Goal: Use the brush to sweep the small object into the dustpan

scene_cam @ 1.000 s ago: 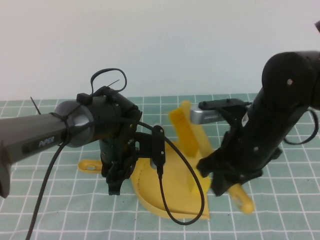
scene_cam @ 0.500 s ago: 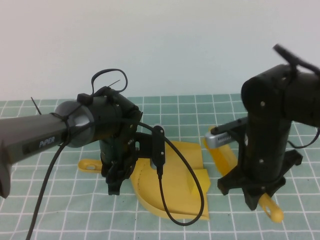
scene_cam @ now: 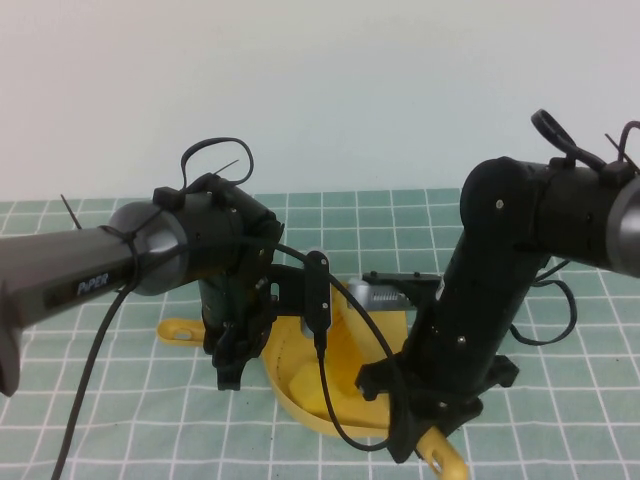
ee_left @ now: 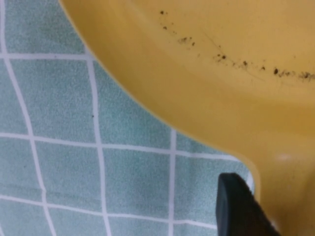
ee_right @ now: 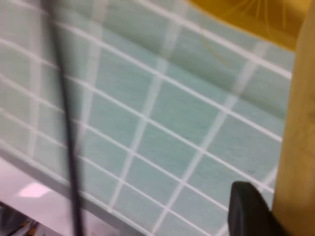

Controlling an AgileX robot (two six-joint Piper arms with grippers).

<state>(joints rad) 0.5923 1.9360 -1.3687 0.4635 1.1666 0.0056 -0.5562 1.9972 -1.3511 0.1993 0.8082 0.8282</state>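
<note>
We held the stiff, light yellow dustpan (scene_cam: 300, 375) by its handle between the left gripper (scene_cam: 232, 355)'s closed fingers, while the right gripper (scene_cam: 425, 440) clamped the brush (scene_cam: 445, 462) handle just beside the pan; the small object was visible in the pan.

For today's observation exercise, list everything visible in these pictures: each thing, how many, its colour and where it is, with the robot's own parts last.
dustpan: one, yellow, on the mat at centre, its handle under the left arm.
small object: one, yellow, inside the dustpan.
brush: one, yellow, handle end showing below the right arm.
mat: one, green with white grid lines, covering the table.
left end effector: one, black, at the dustpan handle.
right end effector: one, black, low at front right, shut on the brush.
</note>
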